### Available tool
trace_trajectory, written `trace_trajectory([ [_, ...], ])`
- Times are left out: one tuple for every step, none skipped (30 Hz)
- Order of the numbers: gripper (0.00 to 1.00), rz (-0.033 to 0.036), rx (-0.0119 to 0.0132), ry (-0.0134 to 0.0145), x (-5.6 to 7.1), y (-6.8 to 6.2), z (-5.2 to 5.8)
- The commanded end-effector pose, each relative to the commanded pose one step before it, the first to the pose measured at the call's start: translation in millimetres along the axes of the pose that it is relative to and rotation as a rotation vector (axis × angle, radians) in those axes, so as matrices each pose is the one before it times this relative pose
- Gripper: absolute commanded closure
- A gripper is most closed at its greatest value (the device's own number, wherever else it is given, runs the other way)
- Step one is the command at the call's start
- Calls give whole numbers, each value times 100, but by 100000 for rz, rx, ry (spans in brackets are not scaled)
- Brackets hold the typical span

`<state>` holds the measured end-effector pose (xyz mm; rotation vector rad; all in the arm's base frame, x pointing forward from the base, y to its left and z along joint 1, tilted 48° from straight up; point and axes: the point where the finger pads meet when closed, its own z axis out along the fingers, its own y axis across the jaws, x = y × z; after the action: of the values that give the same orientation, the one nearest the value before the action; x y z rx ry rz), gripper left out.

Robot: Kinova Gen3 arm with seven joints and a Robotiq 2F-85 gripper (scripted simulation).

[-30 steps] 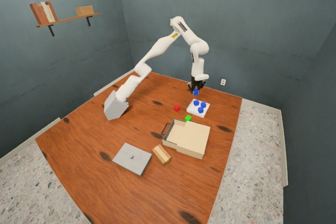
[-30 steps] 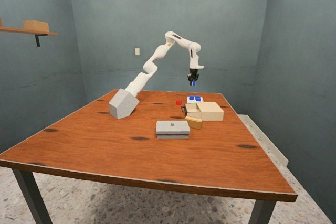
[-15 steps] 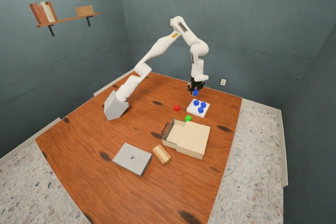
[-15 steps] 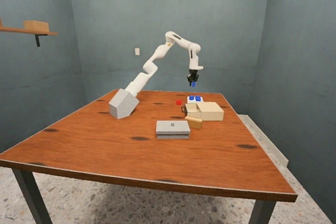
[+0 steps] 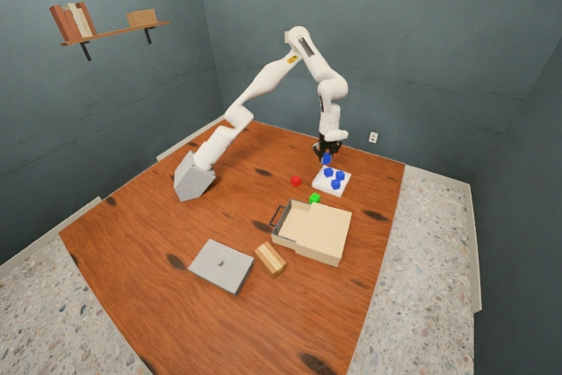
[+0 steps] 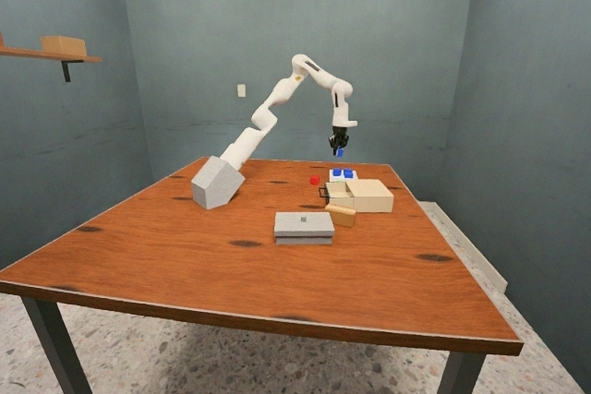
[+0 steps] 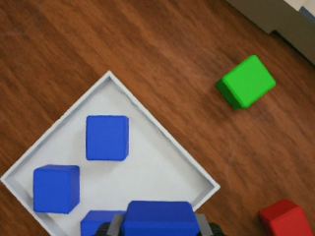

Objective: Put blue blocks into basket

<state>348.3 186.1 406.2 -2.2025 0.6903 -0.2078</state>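
My gripper [image 5: 326, 157] [image 6: 339, 151] [image 7: 159, 225] is shut on a blue block [image 5: 326, 159] [image 6: 340, 152] [image 7: 159, 216], held above the white basket [image 5: 320, 185] [image 6: 332, 178] [image 7: 148, 167], near its back edge. Three blue blocks lie inside the basket: one [image 5: 335, 183] [image 7: 107, 138], a second [image 5: 340, 175] [image 7: 56, 189] and a third [image 5: 327, 172] [image 7: 95, 223]. The light wooden cabinet [image 5: 324, 232] [image 6: 372, 195] has its drawer [image 5: 293, 224] pulled out; no block shows in its visible part. The lid [image 5: 208, 262] [image 6: 286, 225] lies on the metal box [image 6: 303, 240], whose inside is hidden.
A green block [image 5: 314, 198] [image 7: 248, 81] lies between basket and cabinet. A red block [image 5: 296, 180] [image 6: 314, 180] [image 7: 285, 218] lies left of the basket in the top and exterior views. A wooden block [image 5: 270, 259] [image 6: 341, 216] lies between the metal box and cabinet.
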Motion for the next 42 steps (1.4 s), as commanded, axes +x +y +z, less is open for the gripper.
trace_trajectory([
  [90,1303,650,-435,13,-77,609],
  [90,0,0,0,0,0,0],
  [90,-343,91,169,70,-140,172],
  [90,179,-49,-85,-33,73,254],
  [90,181,-53,-85,-34,75,259],
  [90,59,-20,-26,-9,25,245],
  [90,3,-4,1,1,2,241],
  [90,-28,6,16,9,-12,239],
  [90,-16,3,11,5,-7,245],
  [90,-3,-1,4,4,-1,248],
  [90,3,-4,1,2,2,250],
  [90,-1,-2,3,3,-1,247],
  [90,-3,-1,4,3,-2,246],
  [90,-7,1,6,5,-4,242],
  [90,-6,0,5,3,-3,240],
  [90,-8,1,6,5,-4,235],
  [90,-5,1,5,3,-3,233],
  [90,0,0,0,0,0,0],
  [90,0,0,0,0,0,0],
  [90,-277,123,135,63,-135,189],
  [90,124,-55,-57,-26,59,243],
  [90,127,-62,-59,-23,62,233],
  [90,50,-24,-22,-11,25,222],
  [90,-18,6,11,9,-10,202],
  [90,-34,17,18,9,-18,198],
  [90,-22,11,12,7,-12,193],
  [90,-9,4,6,6,-6,186],
  [90,0,2,1,0,-1,186],
  [90,-2,-1,3,5,-2,174],
  [90,-4,2,4,4,-3,169],
  [90,-2,5,2,0,-2,167],
  [90,-5,1,4,6,-4,155],
  [90,-4,3,3,4,-3,152],
  [90,0,4,1,0,-2,150],
  [90,0,0,0,0,0,0],
  [90,0,0,0,0,0,0],
  [90,-113,72,58,30,-66,127],
  [90,54,-34,-26,-10,29,144],
  [90,59,-35,-28,-13,32,143],
  [90,25,-12,-12,-6,13,135],
  [90,-5,3,4,4,-4,129],
  [90,-11,9,7,5,-8,126],
])
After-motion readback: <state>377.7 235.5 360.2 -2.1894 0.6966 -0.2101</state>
